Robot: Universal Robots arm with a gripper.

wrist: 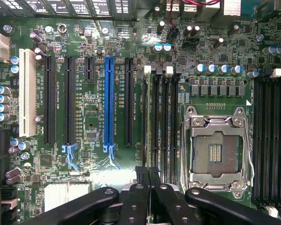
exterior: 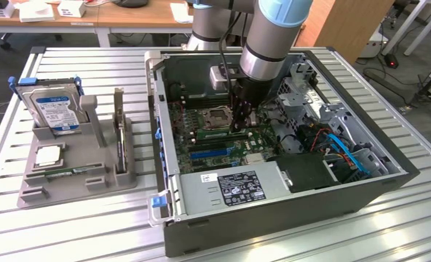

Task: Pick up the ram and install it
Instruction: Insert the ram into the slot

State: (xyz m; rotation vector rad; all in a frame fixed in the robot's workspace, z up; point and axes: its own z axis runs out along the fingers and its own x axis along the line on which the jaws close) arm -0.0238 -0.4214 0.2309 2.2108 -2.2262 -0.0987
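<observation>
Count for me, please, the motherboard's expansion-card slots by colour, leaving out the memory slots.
White slot: 1
Blue slot: 1
Black slots: 4, one of them short
Total: 6

Computer case (exterior: 274,224) stands open on table (exterior: 77,229).
Inside case: motherboard (exterior: 223,150) on its floor; processor socket (exterior: 219,115) toward far wall; power supply (exterior: 230,188) against near wall; cables (exterior: 343,150) at the exterior view's right.
Gripper (exterior: 241,124) inside case, just beside socket.
Outside case, at the exterior view's left: holder (exterior: 77,188). Hard drive (exterior: 55,109) stands in it, expansion card (exterior: 119,131) upright on its case-side edge.
</observation>
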